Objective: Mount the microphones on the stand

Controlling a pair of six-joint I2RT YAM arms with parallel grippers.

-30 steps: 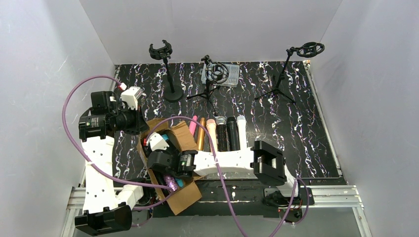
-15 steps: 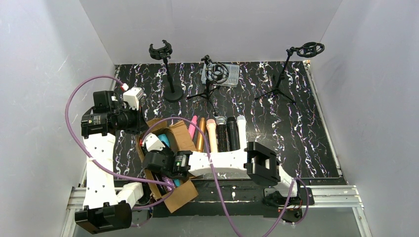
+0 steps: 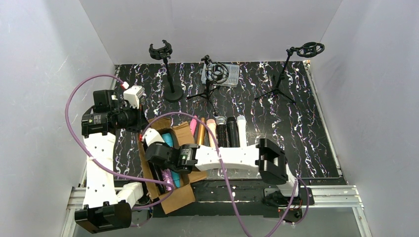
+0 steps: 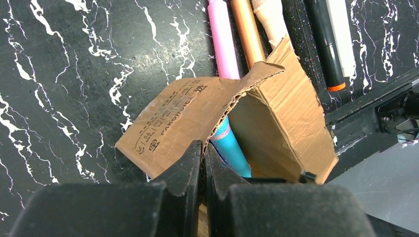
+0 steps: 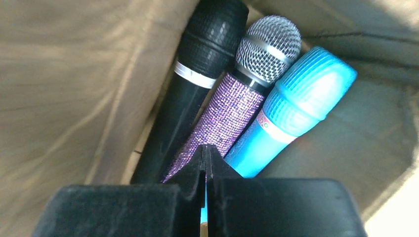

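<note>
Microphones [image 5: 291, 108]: three seen in cardboard box [image 4: 276, 108], near left | right gripper [image 5: 205, 158]: fingers together over purple glitter microphone [image 5: 217, 123], nothing clamped | left gripper [image 4: 202, 155]: fingers together at flap [image 4: 183, 108] | risk: empty lift expected, grasp missed.

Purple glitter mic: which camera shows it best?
Right wrist: the purple glitter microphone is close up, silver grille and body clear, between a black microphone and a teal microphone. Top external shows only a purple sliver in the cardboard box. Left wrist: the box hides it.
</note>
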